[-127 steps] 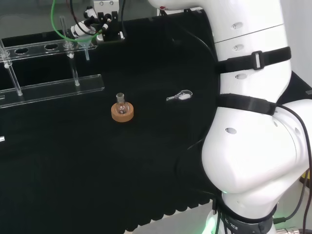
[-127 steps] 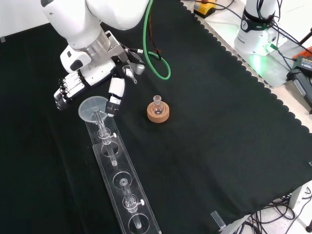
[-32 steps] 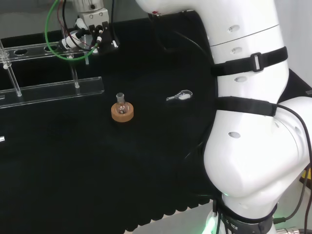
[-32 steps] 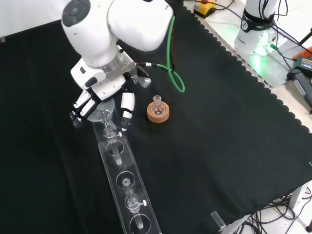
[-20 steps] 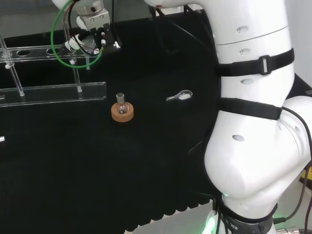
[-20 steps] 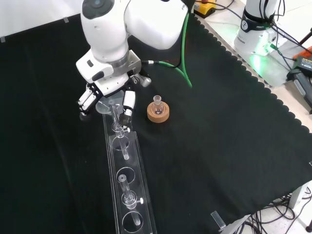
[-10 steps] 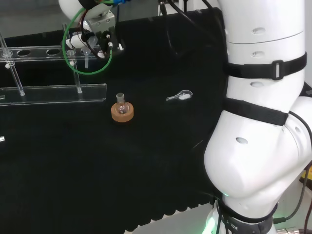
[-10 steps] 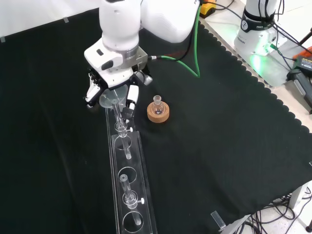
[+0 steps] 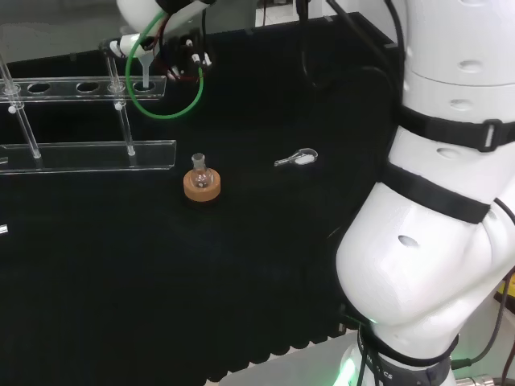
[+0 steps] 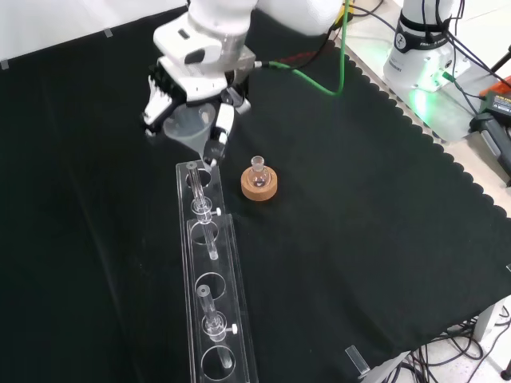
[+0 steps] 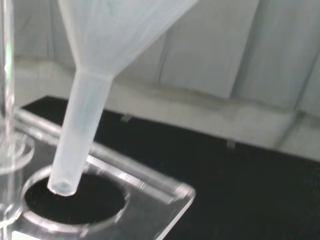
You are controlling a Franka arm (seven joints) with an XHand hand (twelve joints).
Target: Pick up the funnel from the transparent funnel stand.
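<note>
Cloth-covered surface (image 10: 359,239) first, black and wide, with the transparent funnel stand (image 10: 209,295) lying long across its left in the front view. At the stand's far end the hand (image 10: 188,84) has its fingers curled round the funnel (image 10: 192,128), whose stem tip sits right at the end hole's rim. Best to lift straight up, keeping the stem upright, clear of the cork ring (image 10: 259,185) with its little flask just right.
</note>
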